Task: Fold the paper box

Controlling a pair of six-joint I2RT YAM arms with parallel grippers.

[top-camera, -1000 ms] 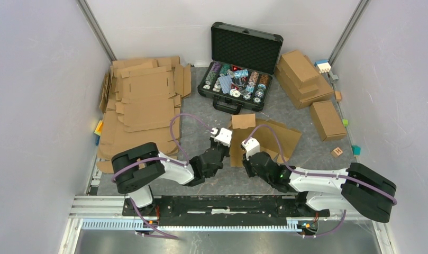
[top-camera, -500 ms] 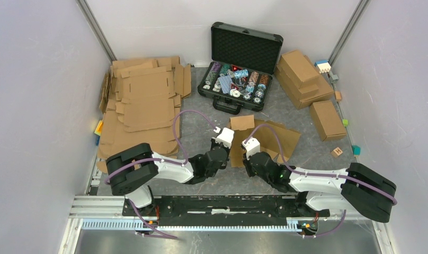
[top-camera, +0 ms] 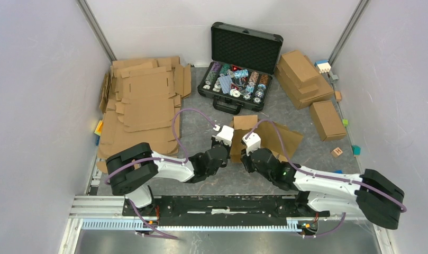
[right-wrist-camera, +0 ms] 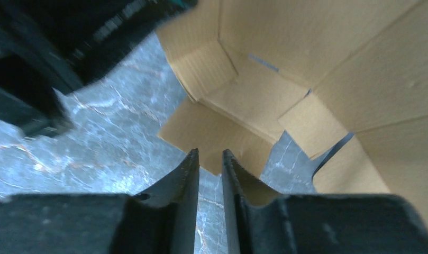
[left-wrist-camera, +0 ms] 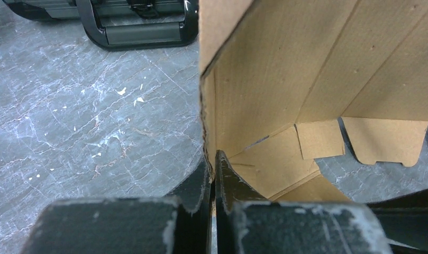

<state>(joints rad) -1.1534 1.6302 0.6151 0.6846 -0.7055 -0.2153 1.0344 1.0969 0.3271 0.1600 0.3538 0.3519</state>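
Left wrist view is showing me the paper box (left-wrist-camera: 285, 79) lying mid-table (left-wrist-camera: 69, 106), my left gripper (left-wrist-camera: 212, 159) pinching its raised wall edge; my right gripper (right-wrist-camera: 209, 153) is hovering just beside, fingers slightly parted, holding nothing

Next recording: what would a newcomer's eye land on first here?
The half-folded paper box sits mid-table, its wall edge pinched in the shut left gripper, while the right gripper hangs slightly open nearby. Behind it stands the open black case of colourful chips. Flat cardboard sheets pile at the left.
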